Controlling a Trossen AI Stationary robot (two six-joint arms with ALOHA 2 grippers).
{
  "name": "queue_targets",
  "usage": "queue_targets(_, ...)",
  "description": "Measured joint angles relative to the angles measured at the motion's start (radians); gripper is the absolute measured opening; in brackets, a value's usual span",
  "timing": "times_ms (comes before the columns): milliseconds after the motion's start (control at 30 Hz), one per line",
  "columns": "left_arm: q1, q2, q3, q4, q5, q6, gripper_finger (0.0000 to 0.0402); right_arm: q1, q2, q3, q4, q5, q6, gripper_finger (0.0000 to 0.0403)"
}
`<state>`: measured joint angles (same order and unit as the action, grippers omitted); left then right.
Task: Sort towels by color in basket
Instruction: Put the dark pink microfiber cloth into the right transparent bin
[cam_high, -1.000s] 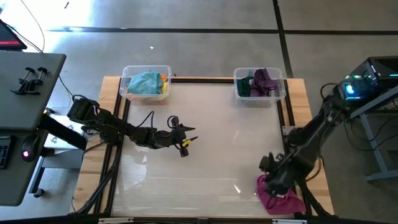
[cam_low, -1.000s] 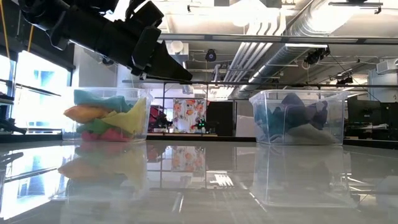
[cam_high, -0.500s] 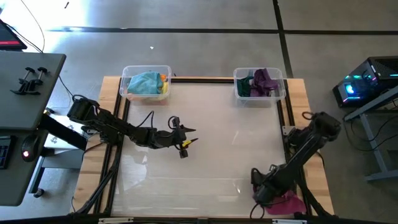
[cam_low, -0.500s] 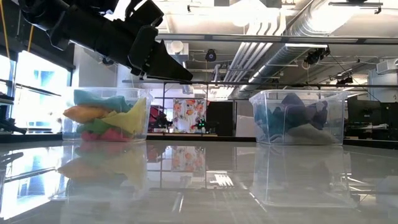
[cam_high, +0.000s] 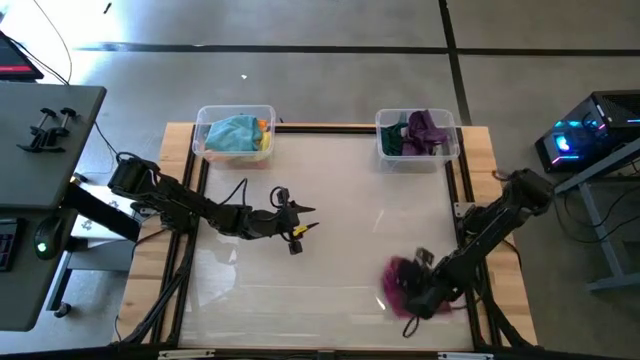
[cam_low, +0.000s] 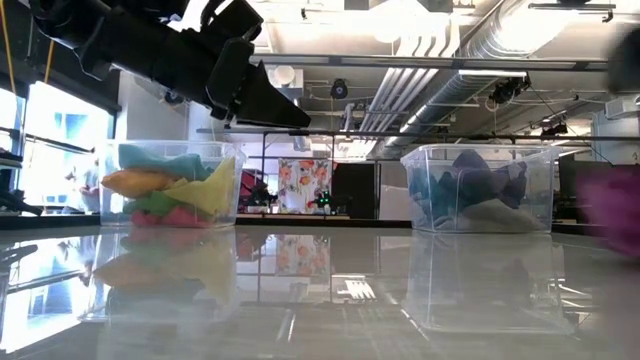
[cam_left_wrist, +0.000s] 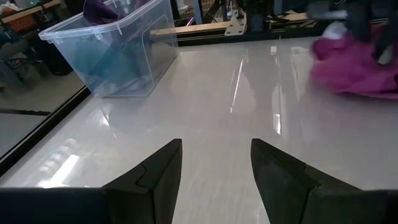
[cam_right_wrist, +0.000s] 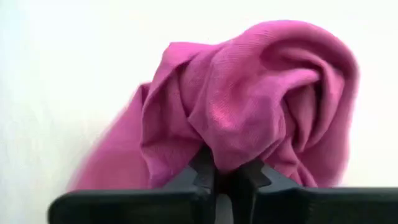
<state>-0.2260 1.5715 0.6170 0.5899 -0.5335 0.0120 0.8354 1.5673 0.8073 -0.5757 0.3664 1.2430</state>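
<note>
A magenta towel (cam_high: 398, 276), bunched up, is near the table's near right corner, with my right gripper (cam_high: 415, 300) shut on it. It also shows in the right wrist view as a crumpled magenta towel (cam_right_wrist: 249, 93) and at the right edge of the low view as the towel (cam_low: 612, 205). My left gripper (cam_high: 300, 225) hovers open over the table's left middle with nothing between its fingers (cam_left_wrist: 158, 171). The far left basket (cam_high: 235, 132) holds light blue, yellow and orange towels. The far right basket (cam_high: 418, 135) holds dark teal and purple ones. My right gripper pinches a bunched fold of the magenta towel (cam_right_wrist: 221, 152) between its two fingers (cam_right_wrist: 205, 168), several layers gathered together. The rest of the cloth billows slack beyond the fingertips. Whether the towel is clear of the table I cannot tell.
The glossy table top (cam_high: 340, 210) lies bare between the two baskets and the arms. A dark frame rail (cam_high: 455, 190) runs along the right side, next to my right arm. A grey side table (cam_high: 40, 140) with clamps stands left of the table.
My right gripper has gone from the near right corner toward the table's left, taking the magenta towel with it. The towel, which lay at the corner inside the rail, is now bunched over the table top.
</note>
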Motion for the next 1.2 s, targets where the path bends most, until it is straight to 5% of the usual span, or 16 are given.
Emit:
queue_targets(200,0.000,-0.001,0.000,0.020,0.000,0.000,0.0179,-0.135,-0.174,0.005,-0.065,0.351,-0.178,0.0011)
queue_targets(567,0.004,-0.001,0.000,0.069,0.000,0.000,0.0179,-0.675,-0.502,0.348,-0.390,0.658,-0.857,0.0005)
queue_targets(700,0.004,-0.001,0.000,0.068,0.000,-0.007,0.0179,-0.954,-0.551,0.417,-0.310,0.591,-1.179,0.0005)
queue_targets(933,0.004,-0.001,0.000,0.068,0.000,-0.007,0.0179,-1.393,-0.497,0.329,-0.145,0.125,-1.444,0.0005)
queue_targets(1200,0.011,-0.001,0.000,0.066,0.000,0.006,0.0179,-1.603,-0.300,0.285,-0.169,-0.033,-1.462,0.0033)
